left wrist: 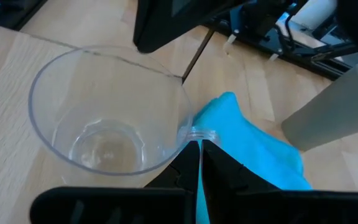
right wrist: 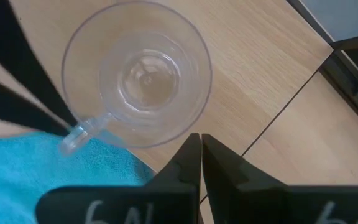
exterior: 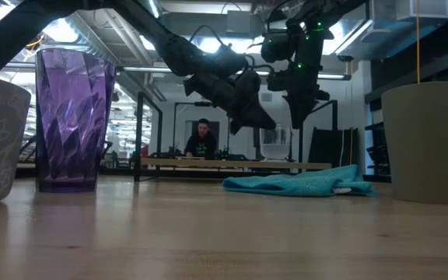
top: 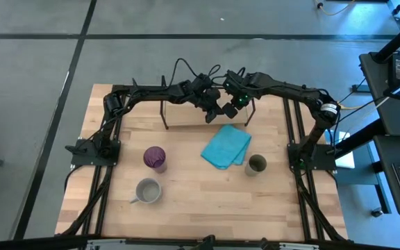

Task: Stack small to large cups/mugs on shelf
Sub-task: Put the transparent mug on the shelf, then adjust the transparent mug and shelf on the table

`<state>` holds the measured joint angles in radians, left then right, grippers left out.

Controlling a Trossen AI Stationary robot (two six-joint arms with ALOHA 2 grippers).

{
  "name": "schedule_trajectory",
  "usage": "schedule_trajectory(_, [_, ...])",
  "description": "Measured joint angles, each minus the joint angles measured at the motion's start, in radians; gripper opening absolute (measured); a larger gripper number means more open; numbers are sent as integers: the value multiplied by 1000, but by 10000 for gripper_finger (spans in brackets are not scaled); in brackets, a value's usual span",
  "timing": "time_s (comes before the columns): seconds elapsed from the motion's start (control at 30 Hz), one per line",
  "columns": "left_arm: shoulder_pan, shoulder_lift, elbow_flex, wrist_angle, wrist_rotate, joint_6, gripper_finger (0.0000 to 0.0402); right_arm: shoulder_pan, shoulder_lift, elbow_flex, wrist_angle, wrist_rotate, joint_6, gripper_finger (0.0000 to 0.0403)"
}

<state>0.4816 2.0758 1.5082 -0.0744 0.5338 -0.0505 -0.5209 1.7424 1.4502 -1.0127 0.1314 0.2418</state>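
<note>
Your left gripper is pinched shut on nothing, just beside the small handle of the clear glass cup, which stands on the shelf near the far edge — the mouth is upright and free for whatever nests into it. The right gripper hangs just beside and above the same cup, jaws closed on nothing; seemingly a spotter rather than a carrier. Both arms meet over the low black wire shelf, so judge this as the placing step for the smallest vessel.

The others wait on the light wooden tabletop: faceted purple tumbler, grey patterned mug with handle, olive-green cup — well apart from one another. A folded turquoise cloth lies between tumbler and green cup, just in front of the grippers.

Room beyond: grey floor with dark lines, desks at the right; in the low view, a seated person far behind the table.
</note>
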Motion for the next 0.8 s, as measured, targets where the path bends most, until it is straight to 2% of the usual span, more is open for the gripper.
schedule_trajectory(0.2, [-3,32,0,37,24,-27,11,0,-1,0,-1,0,16,17])
schedule_trajectory(0.37, [-2,43,-2,-16,24,-22,12,0,-1,0,-3,0,14,17])
schedule_trajectory(0.8, [3,-52,0,-68,30,-19,12,0,-1,0,-1,19,11,17])
